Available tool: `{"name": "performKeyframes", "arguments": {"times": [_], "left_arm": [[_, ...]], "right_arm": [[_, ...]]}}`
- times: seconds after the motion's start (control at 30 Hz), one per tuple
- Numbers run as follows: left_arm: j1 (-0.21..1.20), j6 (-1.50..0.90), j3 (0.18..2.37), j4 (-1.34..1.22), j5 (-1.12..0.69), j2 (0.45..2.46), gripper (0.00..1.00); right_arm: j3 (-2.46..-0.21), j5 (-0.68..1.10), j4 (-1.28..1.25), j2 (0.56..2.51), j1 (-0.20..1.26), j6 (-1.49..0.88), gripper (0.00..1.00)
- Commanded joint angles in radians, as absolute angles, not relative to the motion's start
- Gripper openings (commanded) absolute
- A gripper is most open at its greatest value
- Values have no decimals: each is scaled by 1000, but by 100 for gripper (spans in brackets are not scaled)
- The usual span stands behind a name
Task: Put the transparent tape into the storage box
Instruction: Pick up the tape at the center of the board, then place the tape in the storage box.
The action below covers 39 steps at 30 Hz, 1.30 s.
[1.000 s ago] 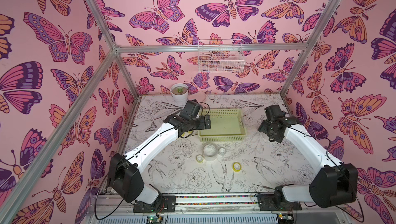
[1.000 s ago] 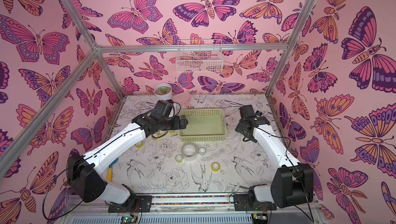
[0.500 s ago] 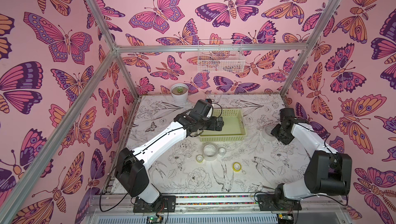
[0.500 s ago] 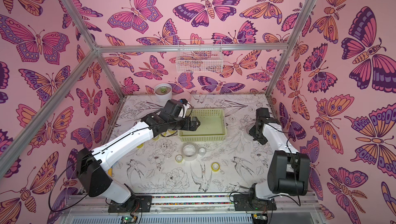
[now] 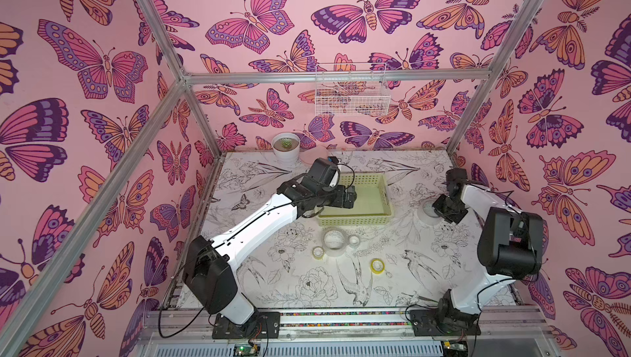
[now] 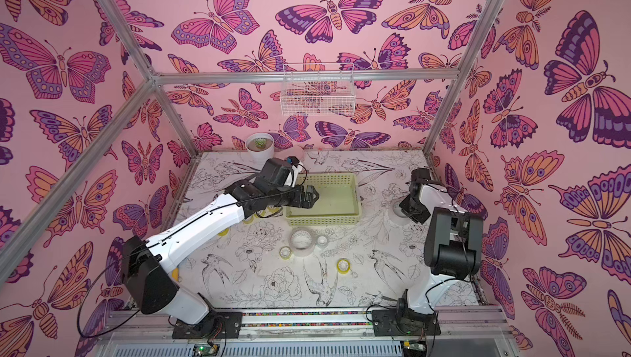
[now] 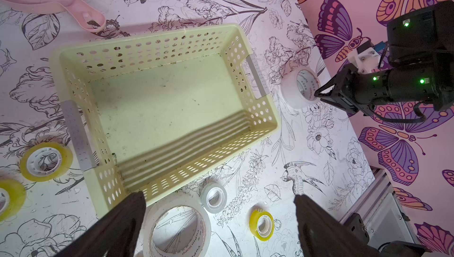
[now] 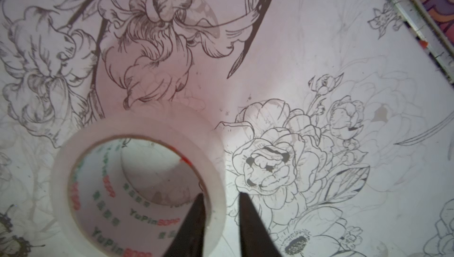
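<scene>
On the white tabletop (image 5: pixel 426 287) printed with line-drawn flowers, pink butterfly walls (image 5: pixel 341 13) around it, a wide whitish tape roll (image 8: pixel 137 130) lies flat beside the storage box (image 7: pixel 152 51), not touching. My right gripper (image 8: pixel 221 195) straddles its wall, jaws nearly together — clamped or not, I cannot tell. My left gripper (image 7: pixel 219 194) hangs wide apart above the storage box.

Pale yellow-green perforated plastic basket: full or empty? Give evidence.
Empty: the pale yellow-green perforated plastic basket shows only bare floor in the left wrist view.
</scene>
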State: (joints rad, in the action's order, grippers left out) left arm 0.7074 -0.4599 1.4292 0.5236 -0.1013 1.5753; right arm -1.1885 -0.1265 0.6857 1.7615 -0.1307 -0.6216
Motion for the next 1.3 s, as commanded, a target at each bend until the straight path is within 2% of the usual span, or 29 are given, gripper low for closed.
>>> {"name": "performKeyframes", "arguments": {"times": [0.0,0.1,0.17,0.47,0.67,0.87,1.03,1.27], "left_arm": [[707,-443,1436,523,-74,1571,100],[708,-443,1433,523,-65,1565,100],[707,-441,1433,523,-61,1562,100],[706,-419,1425,522,-32,1546,100],[704,-419,1425,522,-33,1552,100],[702,-419,1424,523,-31,1550,100],[698,-423,1412,522,-26,1540,100],[695,-425,1391,523,-13,1518,100]], "right_arm": [[-1205,-136,692,1769,-140,-606,21],[-1198,-139,688,1755,-140,-595,13],[-1200,-138,701,1745,-140,-586,0],[-1197,-102,747,1578,-113,-540,0],[-1300,-12,819,1535,-13,-468,0],[-1453,-35,875,1562,184,-436,0],[-1591,-8,914,1681,314,-450,0],[-1636,17,910,1801,407,-466,0]]}}
